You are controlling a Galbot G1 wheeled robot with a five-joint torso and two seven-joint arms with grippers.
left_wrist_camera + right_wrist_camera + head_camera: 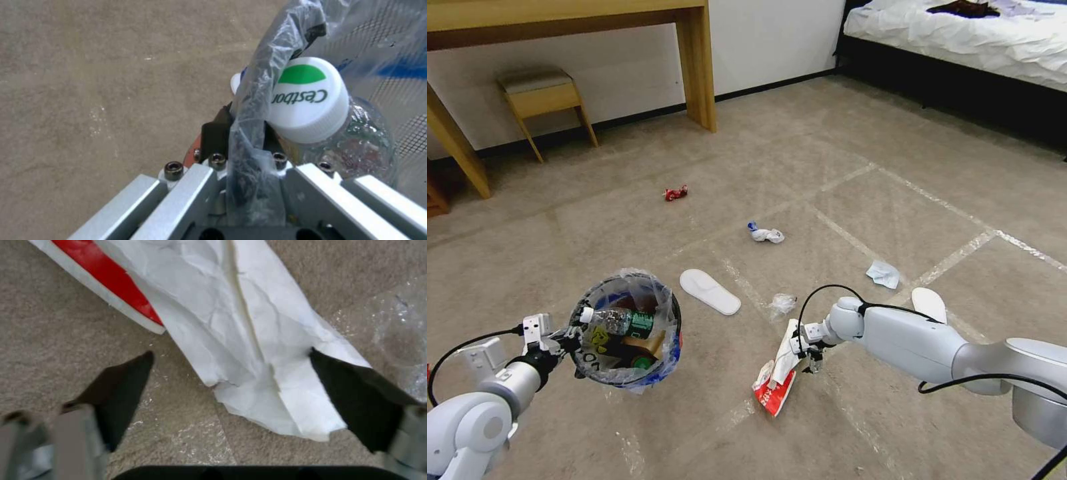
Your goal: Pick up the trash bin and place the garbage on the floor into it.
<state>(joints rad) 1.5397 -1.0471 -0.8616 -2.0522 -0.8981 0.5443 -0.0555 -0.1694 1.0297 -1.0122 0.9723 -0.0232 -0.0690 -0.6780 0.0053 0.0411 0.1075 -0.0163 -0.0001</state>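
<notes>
Above the carpet, the left gripper (pixel 564 335) clamps the rim of the trash bin (pixel 625 328), whose bottle cap (pixel 307 98) reads "C'estbon". Beside it, the right gripper (pixel 806 349) hangs spread wide over the red-white carton (pixel 231 330), flattened on the floor.

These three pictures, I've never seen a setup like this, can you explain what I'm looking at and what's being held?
A two-armed wheeled robot is tidying a bedroom floor. The wide picture comes from its head; each close-up comes from a camera on one wrist. The left gripper holds the trash bin by its rim, with a bottle inside. The right gripper is open over a red-white carton, not gripping it yet. Still on the carpet: a slipper sole, a red wrapper and tissues.
</notes>
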